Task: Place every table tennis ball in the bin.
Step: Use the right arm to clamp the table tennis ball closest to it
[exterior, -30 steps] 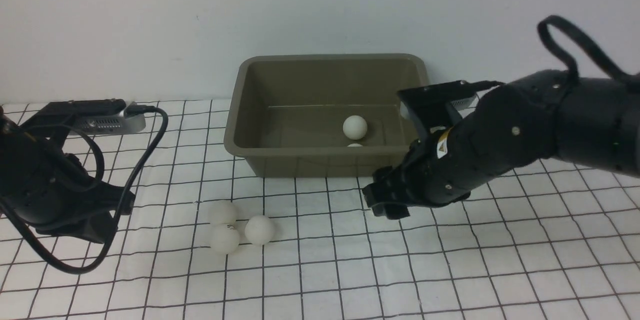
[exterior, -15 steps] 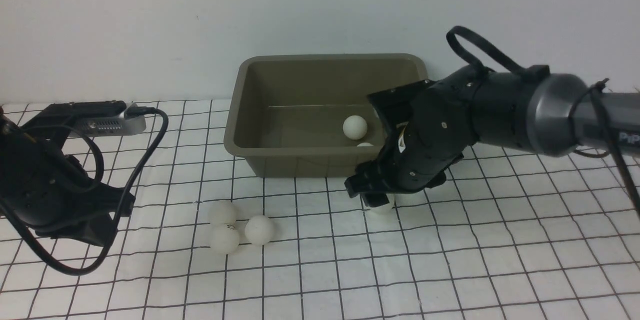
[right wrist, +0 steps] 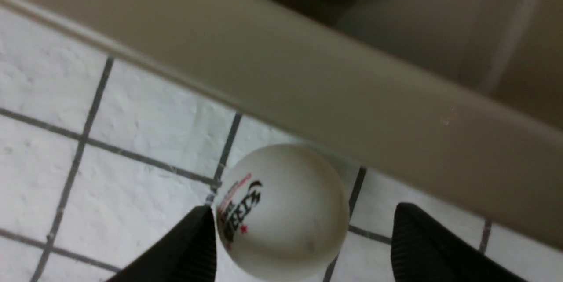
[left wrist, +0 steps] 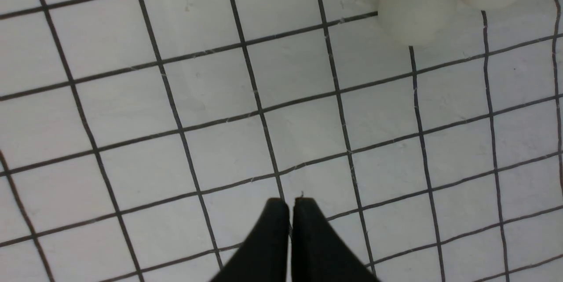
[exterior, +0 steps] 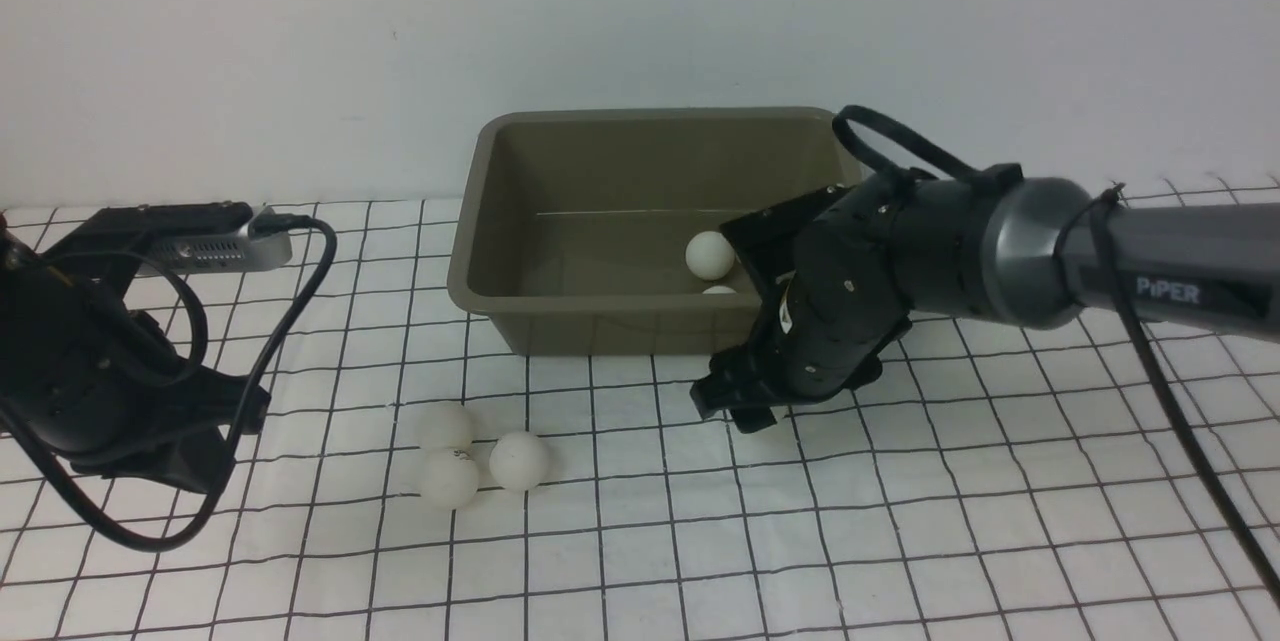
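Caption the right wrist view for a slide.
Right arm's open fingers flank a logo-printed table tennis ball on the gridded cloth beside the bin.

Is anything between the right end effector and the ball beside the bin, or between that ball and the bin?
Nothing visible separates the right end effector from the ball, which sits inside its open jaws. The near wall of the bin stands between ball and interior, so it likely needs lifting over.

Front cam: at robot's centre, facing fwd and down, mid-range over the cloth [exterior: 900, 541]. L wrist cam: close, looking down; shares w/ front the 3 balls [exterior: 519, 461] at the bin's [exterior: 600, 321] 7 o'clock. R wrist cam: v. close on bin's near wall.
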